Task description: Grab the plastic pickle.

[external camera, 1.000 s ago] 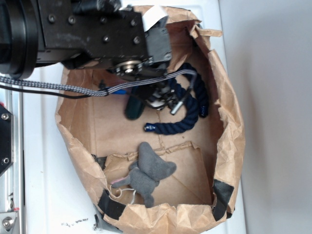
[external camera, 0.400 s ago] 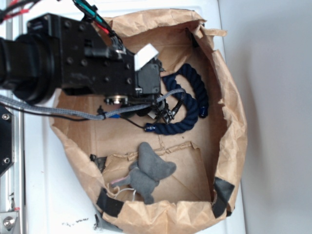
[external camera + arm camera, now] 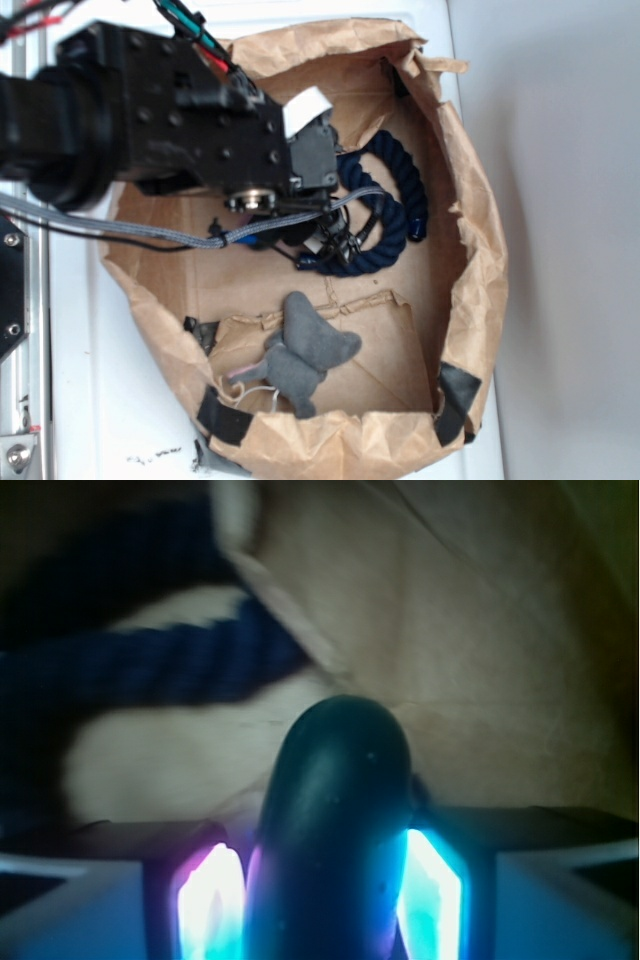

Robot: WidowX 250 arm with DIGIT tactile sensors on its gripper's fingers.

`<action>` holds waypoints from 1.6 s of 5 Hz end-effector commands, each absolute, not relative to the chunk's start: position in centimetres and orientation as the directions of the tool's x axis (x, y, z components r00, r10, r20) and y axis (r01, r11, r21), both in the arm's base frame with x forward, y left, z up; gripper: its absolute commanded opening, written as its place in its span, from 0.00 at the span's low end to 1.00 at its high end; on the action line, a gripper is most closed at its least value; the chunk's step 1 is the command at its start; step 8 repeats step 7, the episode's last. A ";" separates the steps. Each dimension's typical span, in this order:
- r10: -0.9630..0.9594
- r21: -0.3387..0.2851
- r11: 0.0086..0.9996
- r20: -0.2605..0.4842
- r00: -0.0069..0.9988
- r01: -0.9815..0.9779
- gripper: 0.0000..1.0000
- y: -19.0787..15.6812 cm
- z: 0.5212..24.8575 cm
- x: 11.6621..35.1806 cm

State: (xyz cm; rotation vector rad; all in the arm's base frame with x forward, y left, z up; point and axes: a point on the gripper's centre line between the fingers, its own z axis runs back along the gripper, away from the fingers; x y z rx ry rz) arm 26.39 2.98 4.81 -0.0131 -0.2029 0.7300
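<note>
In the wrist view the plastic pickle (image 3: 335,780), dark green and glossy, stands between the two glowing pads of my gripper (image 3: 322,880). Both pads press against its sides, so the gripper is shut on it. Its rounded end points away over the brown paper floor. In the exterior view the gripper (image 3: 318,236) is low inside the paper bag, right beside the rope, and the arm hides the pickle.
A curved navy-blue rope (image 3: 400,200) lies just right of the gripper and shows blurred in the wrist view (image 3: 150,665). A grey plush elephant (image 3: 305,355) lies near the bag's front. The crumpled bag wall (image 3: 480,270) rings everything.
The arm has come down into the bag over the pickle, which lay in plain sight a second ago, and shifted slightly right toward the rope.
</note>
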 end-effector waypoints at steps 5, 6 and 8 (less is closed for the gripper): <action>-0.086 0.019 0.996 0.219 0.972 0.084 0.00 -1.0 15.7 24.5; -0.052 0.046 0.998 0.198 0.979 0.044 0.00 -0.3 17.1 24.4; -0.022 0.094 0.996 0.274 0.962 -0.004 0.00 -0.7 17.3 24.2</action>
